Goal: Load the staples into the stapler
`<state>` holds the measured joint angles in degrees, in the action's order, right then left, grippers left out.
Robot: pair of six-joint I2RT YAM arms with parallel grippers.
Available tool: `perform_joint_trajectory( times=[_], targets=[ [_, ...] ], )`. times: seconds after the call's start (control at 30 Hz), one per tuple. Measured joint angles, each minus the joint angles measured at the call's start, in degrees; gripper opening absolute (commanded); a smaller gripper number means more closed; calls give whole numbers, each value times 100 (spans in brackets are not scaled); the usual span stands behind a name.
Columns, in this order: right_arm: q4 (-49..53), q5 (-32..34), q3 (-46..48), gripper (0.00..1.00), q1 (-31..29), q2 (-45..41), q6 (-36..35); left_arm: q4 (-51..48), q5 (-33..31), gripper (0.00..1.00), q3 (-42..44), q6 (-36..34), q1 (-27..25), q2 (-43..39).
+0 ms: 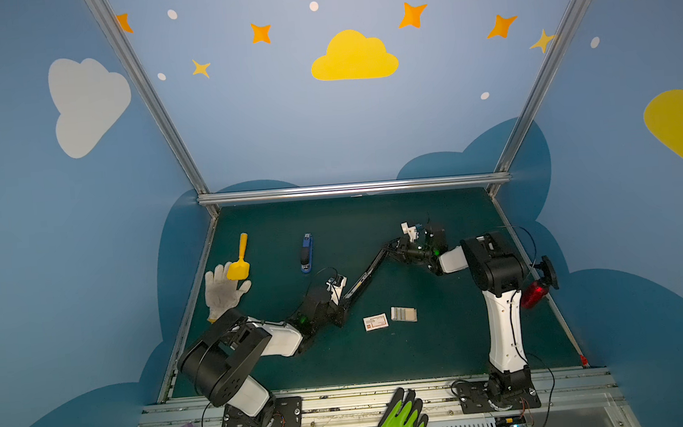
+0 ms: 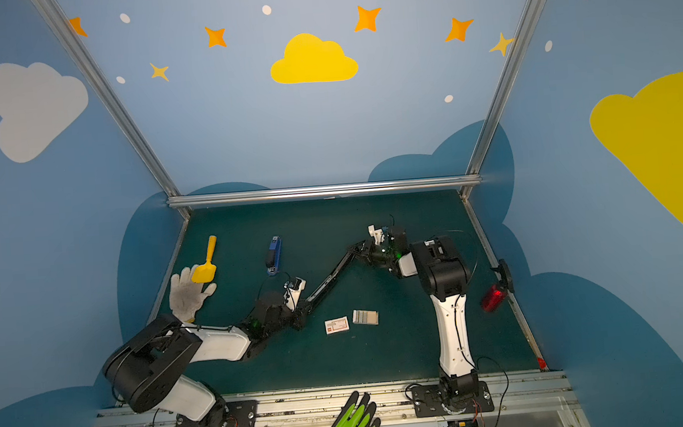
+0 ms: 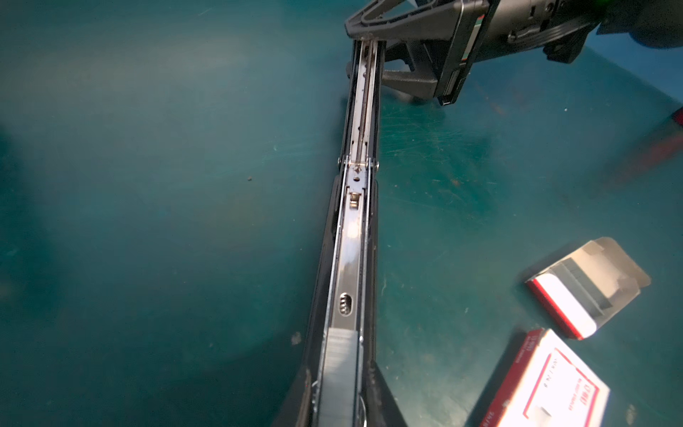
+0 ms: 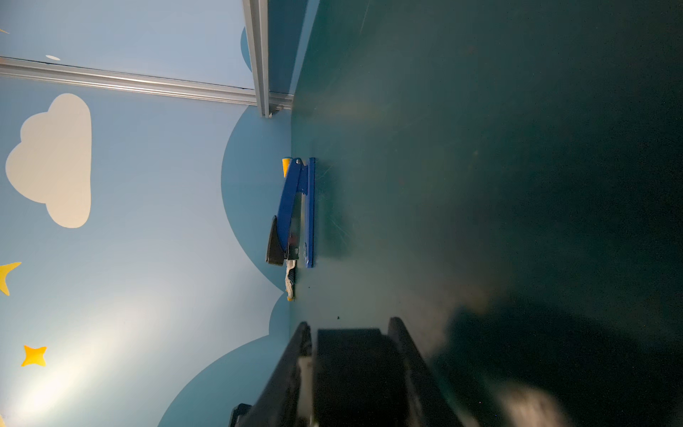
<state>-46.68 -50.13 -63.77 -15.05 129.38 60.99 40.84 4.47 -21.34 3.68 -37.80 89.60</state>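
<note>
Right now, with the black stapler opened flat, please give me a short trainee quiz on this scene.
1. True or false: a gripper holds the blue stapler.
2. The staple strip lies: A in the channel of the black stapler; B on the white glove; C in the blue stapler.
3. Which gripper clamps the black stapler's end nearer the back wall?
Key: 1 false; 2 A; 3 the right gripper.

White box (image 3: pixel 547 384) cropped, right pincer (image 4: pixel 349 332) blurred

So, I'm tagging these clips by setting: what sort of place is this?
Probably a robot test booth: aluminium frame holding cartoon cloud-and-star wall panels, a green mat, and left arm and right arm bolted to a front rail.
</note>
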Motion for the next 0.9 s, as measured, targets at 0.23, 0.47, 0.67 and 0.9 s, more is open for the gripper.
perform_joint_trajectory(
  times=[0.23, 0.47, 0.67, 0.9],
  targets=[
    [24, 2, 0, 23, 0, 0, -2, 11, -4, 30, 87, 20, 0, -4],
    [81, 31, 0, 23, -2, -4, -79, 7, 87, 5, 107, -72, -9, -7],
    [831, 352, 0, 22, -83, -426, -656, -26, 133, 4, 79, -103, -24, -7],
    [2039, 1309, -66, 22, -428, -1340, -1996, -173, 120, 4, -22, -155, -24, -7]
  ],
)
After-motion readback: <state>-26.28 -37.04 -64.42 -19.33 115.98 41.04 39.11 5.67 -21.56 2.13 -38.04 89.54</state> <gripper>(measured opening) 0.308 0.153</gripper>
